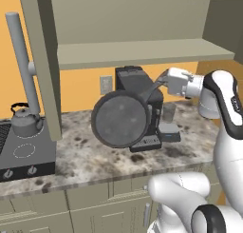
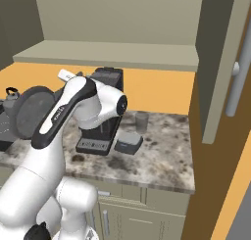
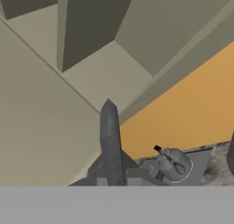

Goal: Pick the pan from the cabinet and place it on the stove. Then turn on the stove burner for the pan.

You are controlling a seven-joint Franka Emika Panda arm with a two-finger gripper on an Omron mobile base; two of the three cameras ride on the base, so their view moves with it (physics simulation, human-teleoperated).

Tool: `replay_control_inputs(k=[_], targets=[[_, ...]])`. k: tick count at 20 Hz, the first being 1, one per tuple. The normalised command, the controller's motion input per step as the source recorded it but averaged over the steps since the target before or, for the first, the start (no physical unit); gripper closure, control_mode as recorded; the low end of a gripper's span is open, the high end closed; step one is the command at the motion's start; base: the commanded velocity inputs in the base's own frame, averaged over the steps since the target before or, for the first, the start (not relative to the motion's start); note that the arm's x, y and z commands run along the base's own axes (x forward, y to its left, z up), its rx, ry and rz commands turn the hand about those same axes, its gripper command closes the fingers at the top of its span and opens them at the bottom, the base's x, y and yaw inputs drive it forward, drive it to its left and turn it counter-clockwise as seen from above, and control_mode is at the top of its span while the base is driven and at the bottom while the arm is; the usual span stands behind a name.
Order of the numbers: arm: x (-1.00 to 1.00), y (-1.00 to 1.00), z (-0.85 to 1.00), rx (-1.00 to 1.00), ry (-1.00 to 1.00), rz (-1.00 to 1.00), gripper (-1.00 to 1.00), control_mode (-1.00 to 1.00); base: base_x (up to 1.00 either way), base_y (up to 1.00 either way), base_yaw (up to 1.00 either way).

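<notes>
My gripper (image 1: pixel 164 80) is shut on the thin handle of the pan (image 1: pixel 118 119). The pan hangs tilted on its side above the counter, its round dark face turned toward the left base camera, in front of a coffee machine. From the right base view the pan (image 2: pixel 33 111) shows left of my arm. In the hand view its handle (image 3: pixel 109 141) rises from the bottom edge. The cabinet (image 1: pixel 142 51) stands open above, its shelf bare. The stove (image 1: pixel 23 153) lies at the left, apart from the pan.
A grey kettle (image 1: pixel 24 120) sits on the stove's back burner. A dark coffee machine (image 1: pixel 140 84) and a glass (image 1: pixel 168 112) stand on the marble counter (image 1: pixel 95 160) behind the pan. Open cabinet doors (image 1: pixel 45 61) (image 2: pixel 215 62) hang at both sides.
</notes>
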Motion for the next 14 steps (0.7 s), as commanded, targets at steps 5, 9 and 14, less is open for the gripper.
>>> replay_control_inputs(k=[5,9,14], targets=[[-0.02,0.23,0.0,0.0,0.0,0.01,1.0,-1.0,0.0,0.0,0.0],[-0.16,0.09,0.0,0.0,0.0,0.01,1.0,-1.0,0.0,0.0,0.0],[-0.17,0.05,-0.01,0.0,0.0,0.0,1.0,1.0,-0.22,0.05,0.0]])
